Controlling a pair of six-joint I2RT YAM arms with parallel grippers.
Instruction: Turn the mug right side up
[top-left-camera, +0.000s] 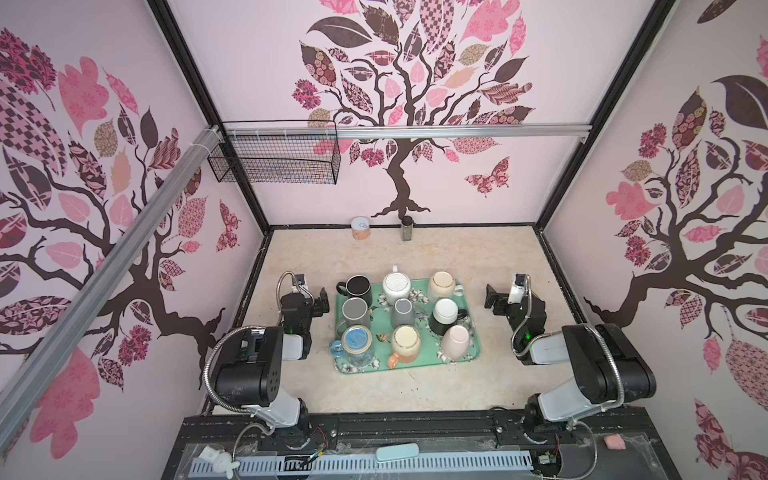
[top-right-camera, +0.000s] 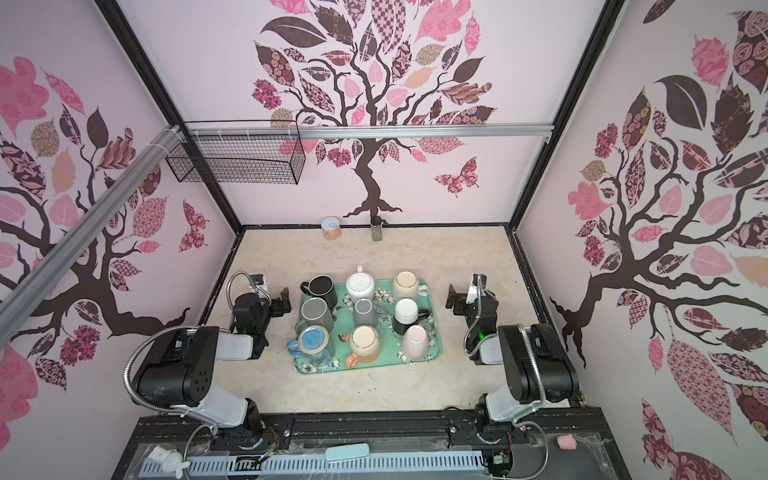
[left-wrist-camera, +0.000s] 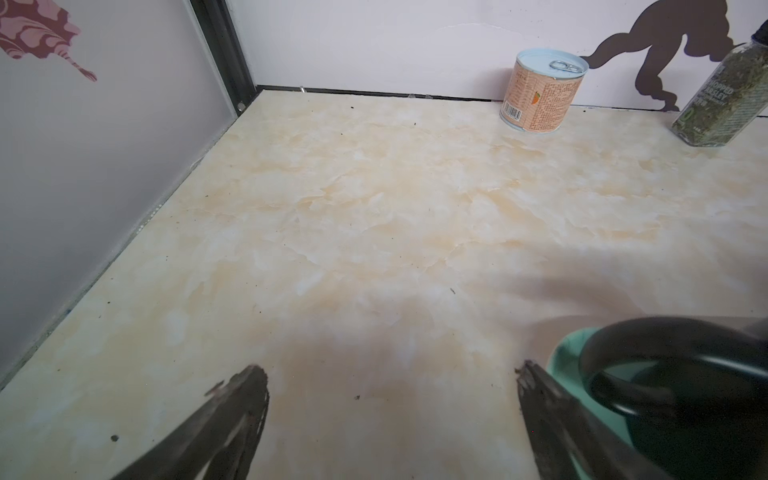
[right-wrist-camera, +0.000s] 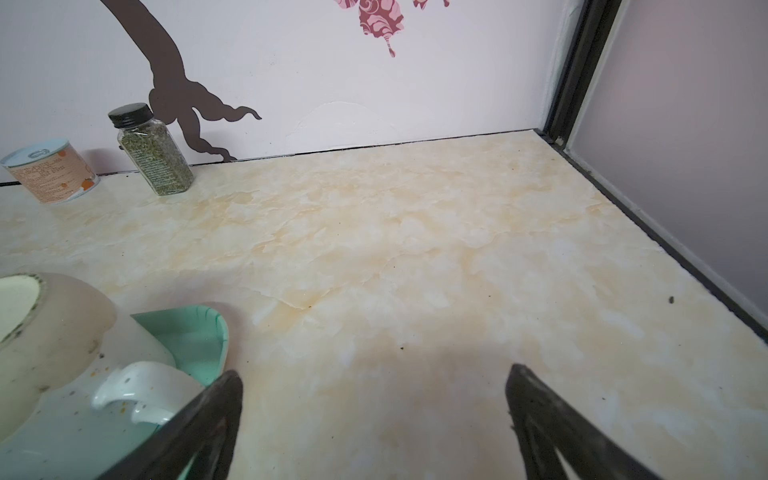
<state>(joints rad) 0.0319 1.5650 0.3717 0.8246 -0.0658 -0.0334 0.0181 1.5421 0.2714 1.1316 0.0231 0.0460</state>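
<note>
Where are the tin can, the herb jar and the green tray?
tin can (left-wrist-camera: 540, 97), left wrist view, on its printed side.
herb jar (right-wrist-camera: 156, 158), right wrist view, on its glass body.
green tray (top-left-camera: 426, 362), a top view, on its near rim.

Soft even light, wide-angle edge distortion

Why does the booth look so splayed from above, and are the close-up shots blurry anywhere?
In both top views a wide lens leans the black frame posts outward; the light is soft and even. In the left wrist view the black mug near the lens is blurred, the can sharp. In the right wrist view the cream mug is soft, the spice jar crisp.
</note>
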